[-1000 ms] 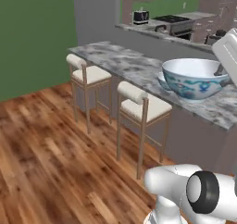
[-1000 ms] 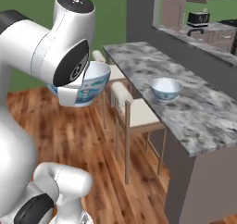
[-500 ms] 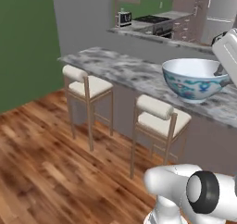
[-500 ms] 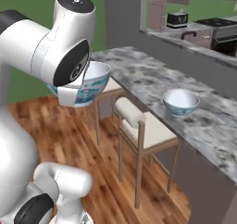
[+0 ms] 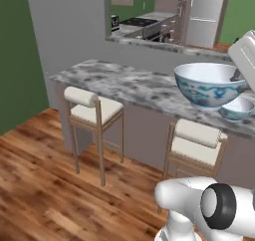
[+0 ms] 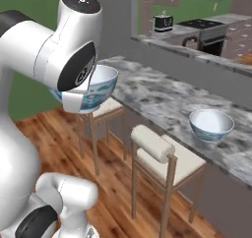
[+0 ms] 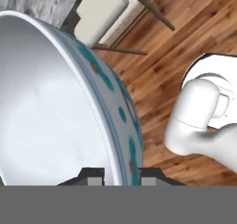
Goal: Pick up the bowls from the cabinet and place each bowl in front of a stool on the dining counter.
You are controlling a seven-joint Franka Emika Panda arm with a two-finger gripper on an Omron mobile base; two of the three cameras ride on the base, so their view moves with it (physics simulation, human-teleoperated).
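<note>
Holding a large bowl by its rim, the claw appears in the left base view at about 3 o'clock, partly cut off by the picture's right edge. This held bowl hangs in the air above the tabletop, a long marbled slab. A second bowl stands on the tabletop just below the held one, toward 4 o'clock. Two stools are tucked under the slab: the left stool at 9 o'clock and the right stool at 5 o'clock, directly in front of the standing bowl.

From the right base view, the held bowl is partly covered by the white arm, at 10 o'clock, over the far stool. The standing bowl rests upright on the tabletop at 3 o'clock, behind the near stool.

Through the hand view, the claw is clenched on the bowl's wall: one fingertip is inside the white hollow, the other outside against the painted pattern. A stool seat is seen at 12 o'clock over the wooden floor.
</note>
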